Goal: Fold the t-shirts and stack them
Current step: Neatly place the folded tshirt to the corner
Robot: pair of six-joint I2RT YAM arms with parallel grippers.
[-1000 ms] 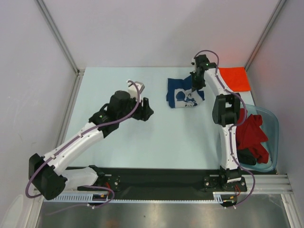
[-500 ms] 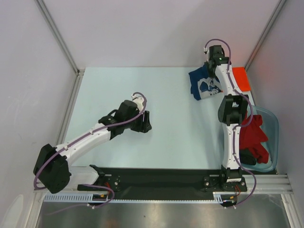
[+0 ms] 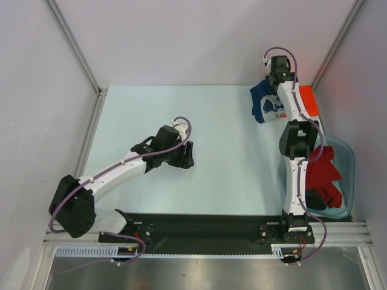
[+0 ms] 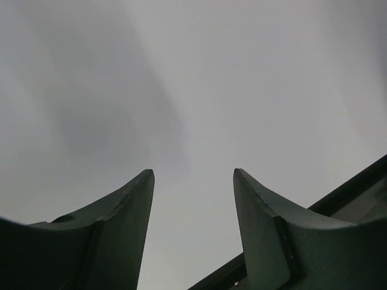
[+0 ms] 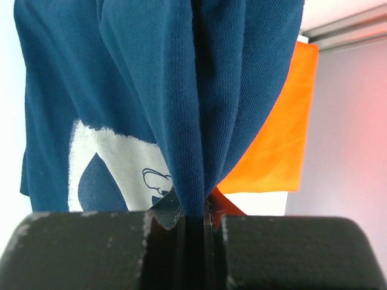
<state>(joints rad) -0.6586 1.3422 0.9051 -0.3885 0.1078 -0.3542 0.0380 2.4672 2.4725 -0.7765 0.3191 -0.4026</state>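
Note:
My right gripper [image 3: 276, 81] is shut on the navy blue t-shirt with the white graphic [image 3: 263, 103] at the far right of the table. In the right wrist view the navy cloth [image 5: 181, 90] hangs bunched from the closed jaws [image 5: 195, 211]. The folded orange t-shirt [image 3: 308, 99] lies flat just right of it, also seen in the right wrist view [image 5: 272, 133]. Red t-shirts [image 3: 322, 169] and a dark one [image 3: 314, 200] sit in the tub. My left gripper [image 3: 187, 156] is open and empty mid-table; its fingers [image 4: 130, 205] frame bare surface.
A clear bluish plastic tub [image 3: 347, 175] stands at the right edge beside the right arm. Grey walls with metal posts [image 3: 71, 45] enclose the pale table [image 3: 230, 175]. A black rail [image 3: 205, 226] runs along the near edge.
My right gripper has carried the navy t-shirt right and toward the far corner, bunching it next to the orange shirt. My left arm has drawn back and moved lower, gripper still open.

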